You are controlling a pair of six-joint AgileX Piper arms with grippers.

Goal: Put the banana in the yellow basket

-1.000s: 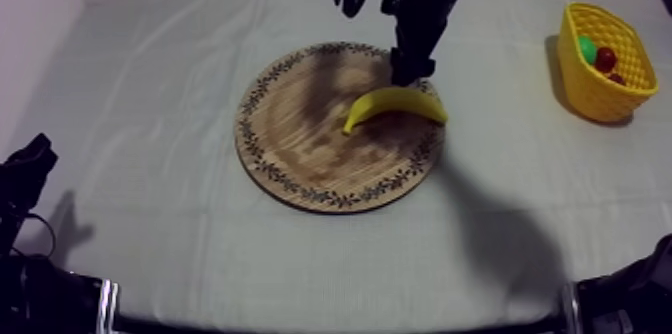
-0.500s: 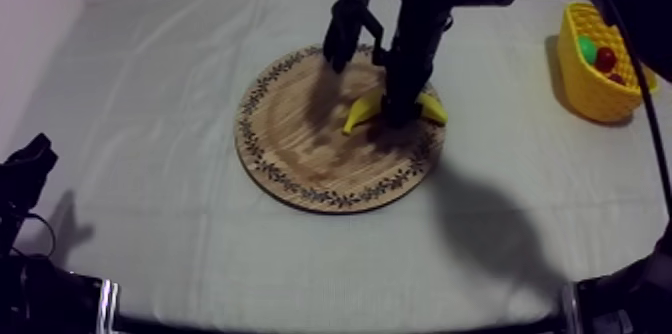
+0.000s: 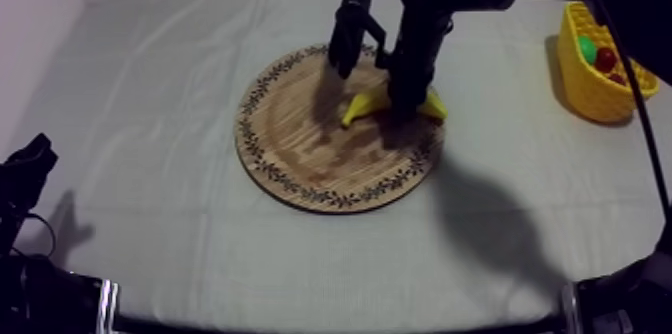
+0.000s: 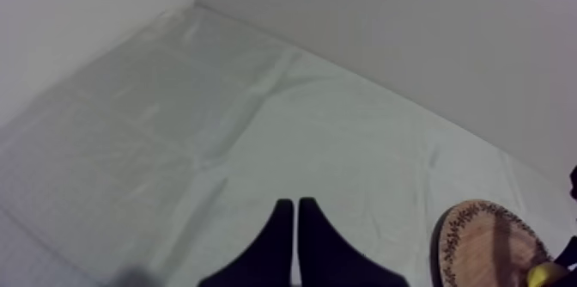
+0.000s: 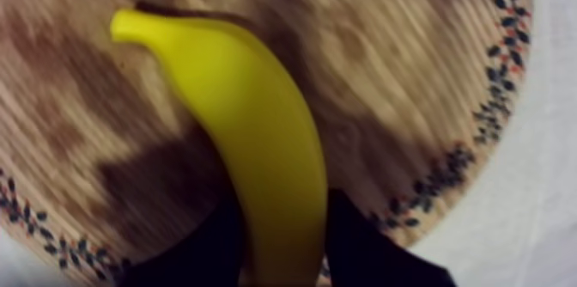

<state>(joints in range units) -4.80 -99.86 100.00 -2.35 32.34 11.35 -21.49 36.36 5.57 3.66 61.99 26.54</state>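
- Grey-white cloth (image 3: pixel 140 88) covers the table, and the way from board to basket runs across it to the right.
- Wooden board (image 3: pixel 300 148) sits mid-table. I would lift straight up first, so the fruit does not drag on the wood (the patterned rim is just beside the fingers in the right wrist view).
- Yellow basket (image 3: pixel 586 86) stands at the far right, well apart from the board, with a small red fruit (image 3: pixel 605 59) inside. I judge the release should come low over its open middle, not over the rim.
- Banana (image 5: pixel 249 127) lies on the board near its right edge, curved, with both ends showing past the arm in the top view.
- Right gripper (image 5: pixel 283 247) is down on it, its black fingers (image 5: pixel 365 252) pinching it from both sides with no gap that I can see. The hold seems a little off the middle, so the longer end may dip or swing. Raise slowly and keep the wrist level.
- Left gripper (image 4: pixel 296 222) sits low at the left, its fingers pressed together on nothing (well apart from the work). It need not move.
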